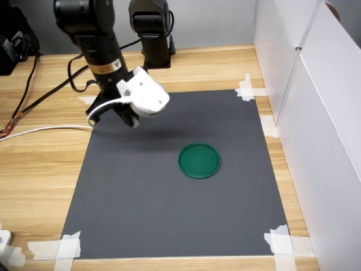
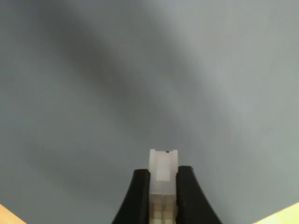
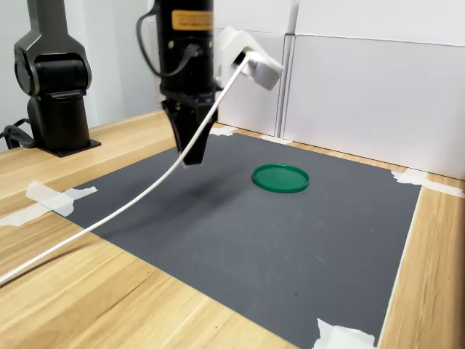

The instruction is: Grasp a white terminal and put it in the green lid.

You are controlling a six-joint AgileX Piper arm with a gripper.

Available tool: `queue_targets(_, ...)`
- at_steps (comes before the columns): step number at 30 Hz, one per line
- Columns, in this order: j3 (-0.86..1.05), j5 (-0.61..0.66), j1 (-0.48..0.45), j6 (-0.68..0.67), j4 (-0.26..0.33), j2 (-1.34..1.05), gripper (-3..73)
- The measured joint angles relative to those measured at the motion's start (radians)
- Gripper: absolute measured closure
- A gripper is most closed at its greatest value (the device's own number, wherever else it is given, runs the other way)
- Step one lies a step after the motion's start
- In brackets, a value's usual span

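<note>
- My gripper has its two black fingers closed tight on the white terminal, which sits pinched between them with its blocky top poking out past the tips.
- The terminal is translucent white plastic, squared off, with a small notch along its outer edge; in the second exterior view it is too small to make out at my fingertips.
- I hang above the dark grey mat, clear of its surface, near the mat's far left part in the first exterior view, my gripper pointing down.
- The green lid lies flat on the mat, well apart from me, toward the first exterior view's right; it is a round dark-green disc with a low raised rim, and nothing lies in it.
- Between me and the lid the mat is bare, finely textured and matte.
- A white cable trails from my white wrist camera housing across the mat's edge and over the wooden table.
- Strips of white tape hold the mat's corners down.
- White panels wall off one side of the table, and my own black arm base stands on the wood beyond the mat.
</note>
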Motion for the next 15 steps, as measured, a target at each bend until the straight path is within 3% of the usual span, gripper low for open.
queue_targets(9, -0.141, 0.024, 0.2, 0.095, 0.019, 0.001, 61.2)
queue_targets(15, -0.15, -0.034, 0.29, 0.151, 0.008, 0.07, 61.2)
